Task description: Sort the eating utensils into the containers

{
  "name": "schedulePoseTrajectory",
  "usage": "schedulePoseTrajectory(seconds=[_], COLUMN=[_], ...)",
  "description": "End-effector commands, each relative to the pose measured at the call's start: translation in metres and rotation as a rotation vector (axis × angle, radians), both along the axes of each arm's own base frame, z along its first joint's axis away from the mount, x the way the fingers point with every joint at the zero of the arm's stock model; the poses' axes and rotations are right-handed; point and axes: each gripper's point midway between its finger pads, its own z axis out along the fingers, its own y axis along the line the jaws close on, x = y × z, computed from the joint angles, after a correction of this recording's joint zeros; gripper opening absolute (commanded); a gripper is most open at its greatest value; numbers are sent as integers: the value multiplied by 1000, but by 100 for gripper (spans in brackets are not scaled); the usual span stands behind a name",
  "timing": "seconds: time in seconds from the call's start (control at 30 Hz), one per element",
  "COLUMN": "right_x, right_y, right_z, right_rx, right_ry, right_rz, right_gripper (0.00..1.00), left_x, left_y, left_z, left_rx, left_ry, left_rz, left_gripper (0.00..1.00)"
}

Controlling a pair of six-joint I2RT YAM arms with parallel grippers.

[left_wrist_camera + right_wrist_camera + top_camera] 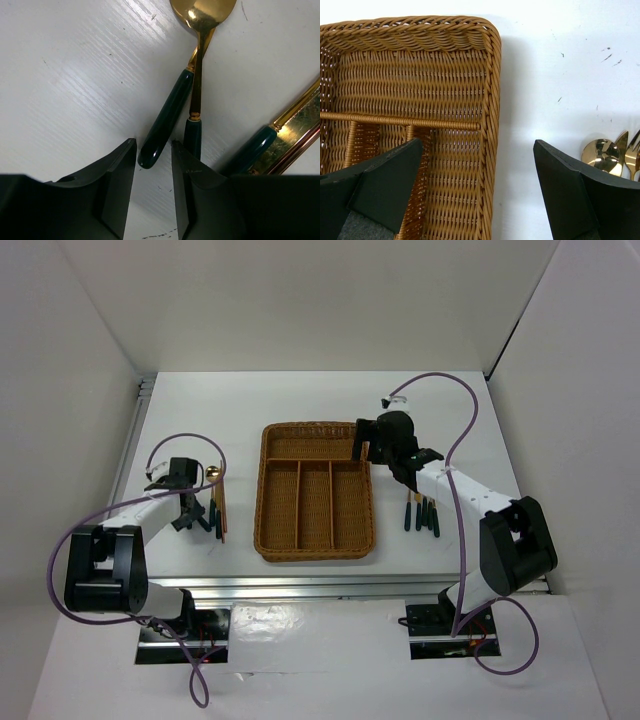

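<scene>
Straddling the end of a dark green cutlery handle point(167, 117), likely stiff, light and slick, the left tool point(153, 150) is being held narrow, nothing gripped; the right tool point(477, 150) is being held wide.

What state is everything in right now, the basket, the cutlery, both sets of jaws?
wicker tray: slots in view empty.
left gripper: jaws narrowly apart, straddling a green handle's end.
green-handled utensil: flat on the table, crossed with another.
right gripper: jaws wide open, empty, over the tray's right rim.
right-side cutlery: lying loose on the table.
</scene>
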Motion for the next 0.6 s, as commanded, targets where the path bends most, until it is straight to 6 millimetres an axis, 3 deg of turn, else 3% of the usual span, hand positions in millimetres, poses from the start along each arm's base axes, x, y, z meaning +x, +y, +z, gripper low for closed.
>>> schedulePoseTrajectory(seconds=[0.0, 0.13, 0.4, 0.57], right_x=[13, 11, 12, 12], right_y=[0, -1, -2, -2], right_z=[25, 21, 17, 17], right_rx=[11, 7, -2, -2], right_ry=[-64, -56, -49, -49], right_rz=[-21, -21, -28, -28], right_gripper=[100, 100, 100, 100], left_x=[13, 12, 13, 13], left_y=[4, 4, 5, 6], left_z=[9, 7, 4, 4], left_rx=[16, 15, 7, 10], left_ry=[-33, -24, -13, -10], left_rz=[2, 2, 8, 0], left_gripper=[49, 49, 32, 28])
